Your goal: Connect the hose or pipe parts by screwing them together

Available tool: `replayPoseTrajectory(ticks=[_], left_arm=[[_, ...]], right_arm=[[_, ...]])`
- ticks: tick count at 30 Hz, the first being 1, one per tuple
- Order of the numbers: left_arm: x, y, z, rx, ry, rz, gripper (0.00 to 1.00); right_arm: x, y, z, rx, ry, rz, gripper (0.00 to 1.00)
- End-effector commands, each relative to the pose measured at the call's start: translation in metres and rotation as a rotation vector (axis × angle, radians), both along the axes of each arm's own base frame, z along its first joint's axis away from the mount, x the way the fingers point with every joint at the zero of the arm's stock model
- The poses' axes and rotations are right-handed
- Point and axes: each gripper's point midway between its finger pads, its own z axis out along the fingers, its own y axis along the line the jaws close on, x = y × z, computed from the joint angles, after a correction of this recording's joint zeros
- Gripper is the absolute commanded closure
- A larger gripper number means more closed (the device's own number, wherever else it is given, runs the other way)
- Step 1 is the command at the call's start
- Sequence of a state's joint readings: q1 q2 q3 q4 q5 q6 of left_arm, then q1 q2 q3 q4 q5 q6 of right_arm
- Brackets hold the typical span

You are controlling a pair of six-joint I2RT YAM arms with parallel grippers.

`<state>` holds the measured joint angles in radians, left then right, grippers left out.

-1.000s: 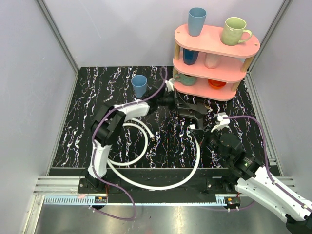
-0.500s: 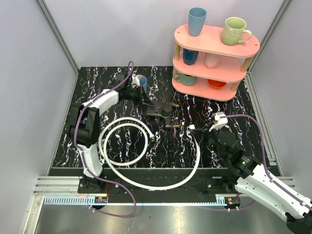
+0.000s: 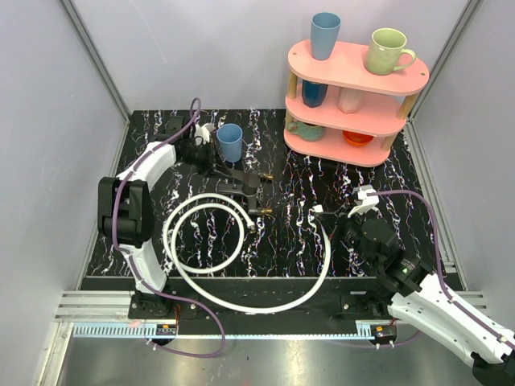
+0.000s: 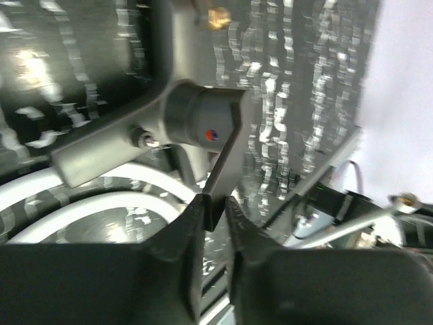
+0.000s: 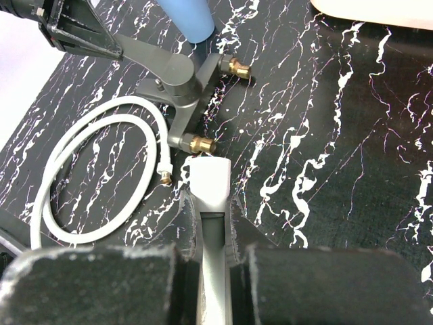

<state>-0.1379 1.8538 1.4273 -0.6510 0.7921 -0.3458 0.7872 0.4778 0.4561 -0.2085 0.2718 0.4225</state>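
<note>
From above, nothing is screwed together yet: the white hose [image 3: 328,256] lies looped on the table [image 3: 386,193], its free fitting [image 3: 254,226] lying beside the inner coil. The right gripper [image 3: 328,215] pinches the other hose end [image 3: 317,211] well to the right of the grey tap body [image 3: 245,183], which sits at the left gripper [image 3: 221,170]. On the left wrist view, badly blurred, narrow jaws flank the tip of the tap's lever; whether they clamp it I cannot tell, and the hose shows only as pale arcs. On the right wrist view, jaws pressed onto the hose end aim it at the nearer brass port [image 5: 201,143], but well apart; aligning and threading remain, and the fitting's own thread is hidden
</note>
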Motion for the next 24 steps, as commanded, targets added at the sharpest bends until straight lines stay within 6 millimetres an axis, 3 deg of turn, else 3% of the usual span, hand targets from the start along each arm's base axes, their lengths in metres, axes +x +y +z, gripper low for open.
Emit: replayPoseTrajectory(ticks=[1,2,3,6,7,8,9,11,12,14,16,18,19,20,22,24], left_arm=[[0.021,0.062,-0.007,0.290,-0.117,0.110,0.71],[0.022,0.065,-0.006,0.307,-0.118,0.130,0.64],[0.023,0.069,0.001,0.323,-0.138,0.149,0.46],[0.032,0.076,0.024,0.352,-0.209,0.219,0.32],[0.033,0.074,0.031,0.364,-0.236,0.231,0.23],[0.042,0.083,0.039,0.434,-0.281,0.287,0.20],[0.041,0.070,0.051,0.456,-0.338,0.267,0.19],[0.051,0.068,0.073,0.552,-0.429,0.300,0.18],[0.049,0.052,0.077,0.566,-0.449,0.276,0.17],[0.056,0.044,0.096,0.589,-0.486,0.317,0.17],[0.059,0.024,0.103,0.608,-0.513,0.305,0.17],[0.062,0.003,0.093,0.636,-0.510,0.280,0.17],[0.065,-0.001,0.098,0.651,-0.521,0.290,0.17],[0.070,-0.009,0.083,0.669,-0.495,0.275,0.19],[0.072,-0.028,0.078,0.676,-0.495,0.254,0.20],[0.073,-0.048,0.057,0.686,-0.471,0.215,0.22]], right_arm=[[0.003,0.000,0.024,0.042,-0.052,-0.009,1.00],[0.003,-0.001,0.025,0.042,-0.055,-0.012,1.00],[0.003,0.000,0.024,0.042,-0.053,-0.011,1.00],[0.002,0.000,0.025,0.046,-0.056,-0.009,1.00],[0.002,0.000,0.024,0.045,-0.055,-0.009,1.00],[0.002,0.000,0.024,0.045,-0.055,-0.008,1.00],[0.002,0.000,0.025,0.046,-0.056,-0.006,1.00],[0.001,0.000,0.024,0.046,-0.053,-0.007,1.00],[0.002,0.000,0.024,0.047,-0.052,-0.007,1.00],[0.001,0.000,0.024,0.048,-0.053,-0.004,1.00],[0.001,0.001,0.025,0.053,-0.055,-0.001,1.00],[0.000,0.001,0.026,0.056,-0.055,0.003,1.00],[-0.001,0.001,0.027,0.062,-0.058,0.004,1.00],[-0.001,0.001,0.027,0.061,-0.059,0.006,1.00],[-0.002,0.001,0.030,0.063,-0.062,0.009,1.00],[-0.002,0.001,0.030,0.059,-0.063,0.013,1.00]])
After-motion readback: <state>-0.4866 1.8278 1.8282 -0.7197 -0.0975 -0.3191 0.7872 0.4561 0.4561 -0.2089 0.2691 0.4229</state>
